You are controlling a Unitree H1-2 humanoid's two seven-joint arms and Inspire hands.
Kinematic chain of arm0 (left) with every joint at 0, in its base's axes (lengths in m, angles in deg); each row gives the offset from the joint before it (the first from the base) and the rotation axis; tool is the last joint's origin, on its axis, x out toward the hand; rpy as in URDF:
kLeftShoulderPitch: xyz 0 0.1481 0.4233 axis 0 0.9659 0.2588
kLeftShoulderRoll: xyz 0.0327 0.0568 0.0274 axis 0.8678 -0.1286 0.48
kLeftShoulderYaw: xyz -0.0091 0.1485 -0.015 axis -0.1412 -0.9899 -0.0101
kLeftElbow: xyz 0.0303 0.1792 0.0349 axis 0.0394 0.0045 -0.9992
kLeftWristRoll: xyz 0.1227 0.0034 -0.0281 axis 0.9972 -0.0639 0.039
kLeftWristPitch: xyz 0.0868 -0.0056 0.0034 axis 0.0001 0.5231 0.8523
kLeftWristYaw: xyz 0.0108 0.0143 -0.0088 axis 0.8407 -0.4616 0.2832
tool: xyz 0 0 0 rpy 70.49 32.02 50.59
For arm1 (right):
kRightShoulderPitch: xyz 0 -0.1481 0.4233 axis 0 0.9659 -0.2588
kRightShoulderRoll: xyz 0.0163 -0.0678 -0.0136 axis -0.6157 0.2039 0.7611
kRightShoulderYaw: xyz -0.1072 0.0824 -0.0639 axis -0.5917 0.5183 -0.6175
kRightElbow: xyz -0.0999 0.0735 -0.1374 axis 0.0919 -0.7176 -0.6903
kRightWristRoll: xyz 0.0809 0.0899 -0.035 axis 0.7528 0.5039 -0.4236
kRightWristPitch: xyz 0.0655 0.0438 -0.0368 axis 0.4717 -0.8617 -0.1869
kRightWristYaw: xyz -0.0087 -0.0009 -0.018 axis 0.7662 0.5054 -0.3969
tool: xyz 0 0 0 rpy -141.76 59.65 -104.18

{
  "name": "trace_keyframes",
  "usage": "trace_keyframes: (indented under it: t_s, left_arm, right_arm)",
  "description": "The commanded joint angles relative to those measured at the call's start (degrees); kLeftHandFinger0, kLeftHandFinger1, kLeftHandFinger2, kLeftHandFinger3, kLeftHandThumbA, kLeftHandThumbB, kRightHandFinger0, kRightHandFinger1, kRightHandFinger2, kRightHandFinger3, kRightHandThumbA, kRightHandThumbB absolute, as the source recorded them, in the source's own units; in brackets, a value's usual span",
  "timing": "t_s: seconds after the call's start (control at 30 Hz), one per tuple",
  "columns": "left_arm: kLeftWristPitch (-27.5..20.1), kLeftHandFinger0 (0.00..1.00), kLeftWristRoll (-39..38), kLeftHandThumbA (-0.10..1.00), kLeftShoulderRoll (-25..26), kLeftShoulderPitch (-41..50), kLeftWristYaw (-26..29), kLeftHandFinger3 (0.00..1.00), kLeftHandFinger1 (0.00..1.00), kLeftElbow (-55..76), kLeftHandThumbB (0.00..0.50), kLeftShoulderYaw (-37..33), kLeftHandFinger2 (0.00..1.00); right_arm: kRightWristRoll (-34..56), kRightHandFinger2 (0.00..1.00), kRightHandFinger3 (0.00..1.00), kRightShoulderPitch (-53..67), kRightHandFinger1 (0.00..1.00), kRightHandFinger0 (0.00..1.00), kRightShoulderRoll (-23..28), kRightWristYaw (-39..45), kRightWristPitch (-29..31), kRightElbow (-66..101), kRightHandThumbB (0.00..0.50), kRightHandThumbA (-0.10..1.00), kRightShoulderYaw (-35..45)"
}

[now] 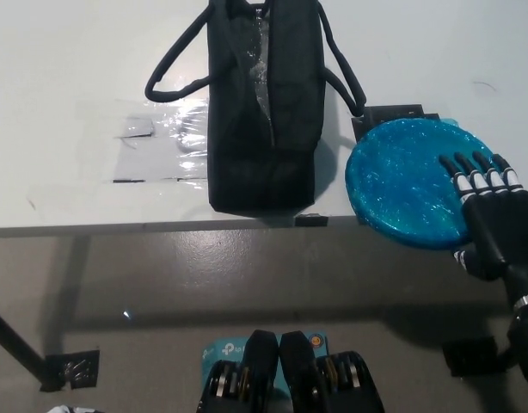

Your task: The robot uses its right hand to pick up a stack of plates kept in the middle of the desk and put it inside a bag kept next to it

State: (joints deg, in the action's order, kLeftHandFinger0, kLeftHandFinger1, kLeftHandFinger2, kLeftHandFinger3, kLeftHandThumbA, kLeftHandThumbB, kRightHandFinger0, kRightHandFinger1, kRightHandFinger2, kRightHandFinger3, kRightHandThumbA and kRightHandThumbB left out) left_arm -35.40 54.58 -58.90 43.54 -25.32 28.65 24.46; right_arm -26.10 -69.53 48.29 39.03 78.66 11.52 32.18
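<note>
Fingers of the black right hand lie spread, holding nothing, over the blue plate stack's lower-right edge, the black bag at upper centre.

Bright overhead light washes the desk almost white. Glare sits on the plastic sheet and glints on the plates. The floor below is dim and shadowed.

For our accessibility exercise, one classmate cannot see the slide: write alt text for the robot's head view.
Seen from above, the robot's black right hand lies with fingers spread over the right part of a blue stack of plates that juts past the near edge of a white desk. A black bag with loop handles stands left of the plates, its top open. The left hand is out of view.
</note>
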Motion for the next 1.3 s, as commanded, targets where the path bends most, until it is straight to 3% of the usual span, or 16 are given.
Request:
trace_keyframes:
  t_s: [0.0, 0.3, 0.9, 1.27]
  left_arm:
    - [0.8, 0.80, 0.1, 0.46, 0.8, 1.1, -0.4, 0.97, 0.76, 2.1, 0.000, 0.9, 0.87]
    - [0.8, 0.81, -0.5, 0.50, 0.8, 0.6, -0.6, 0.99, 0.77, 1.8, 0.000, 1.0, 0.88]
    - [0.8, 0.76, -0.3, 0.55, 0.9, -0.2, -0.7, 0.97, 0.74, 1.7, 0.000, 0.3, 0.87]
    - [0.8, 0.80, 0.8, 0.60, 0.7, -1.0, -2.0, 0.99, 0.76, 1.8, 0.000, 0.8, 0.88]
  right_arm:
    - [1.6, 1.00, 1.00, -2.0, 1.00, 1.00, -0.2, 0.3, 0.2, 3.4, 0.500, 1.00, 1.1]
    - [0.7, 1.00, 1.00, -3.0, 1.00, 1.00, -0.6, 6.3, -2.4, 9.1, 0.500, 1.00, 1.9]
    - [0.2, 1.00, 1.00, -1.5, 1.00, 1.00, -4.9, 6.0, -5.2, 0.8, 0.500, 1.00, 0.6]
    - [0.6, 1.00, 1.00, -2.3, 1.00, 1.00, -5.3, 4.9, -6.2, -3.2, 0.500, 1.00, 0.3]
